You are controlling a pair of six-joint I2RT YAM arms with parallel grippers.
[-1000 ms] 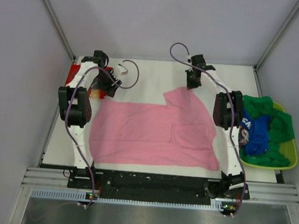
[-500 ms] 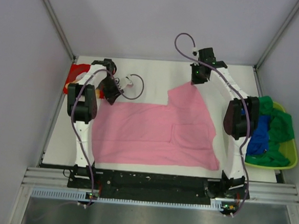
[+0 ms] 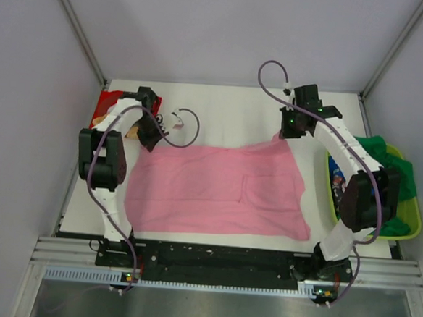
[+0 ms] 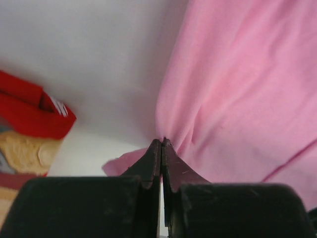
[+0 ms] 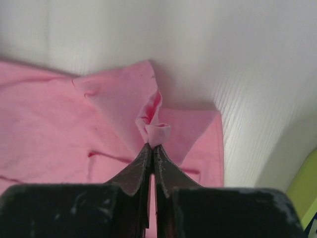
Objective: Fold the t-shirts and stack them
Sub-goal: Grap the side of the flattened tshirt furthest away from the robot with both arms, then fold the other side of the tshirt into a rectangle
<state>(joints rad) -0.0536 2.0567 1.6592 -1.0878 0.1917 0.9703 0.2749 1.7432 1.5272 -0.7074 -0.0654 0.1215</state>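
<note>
The pink t-shirt (image 3: 224,192) lies spread across the middle of the worktop. The left gripper (image 4: 161,144) is clamped on its far left corner, and the right gripper (image 5: 152,148) pinches a bunched tuft at its far right corner. The red t-shirt (image 3: 106,102) sits in the far left corner. The green t-shirt (image 3: 375,150) lies in the tray (image 3: 411,216) at the right edge.

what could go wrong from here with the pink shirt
The right jaws pinch only a small bunched tip of the pink shirt, so it may slip out mid-fold. The left jaws grip just its edge; if either lets go, the fold comes out skewed. The red shirt lies close to the left jaws and could snag.
</note>
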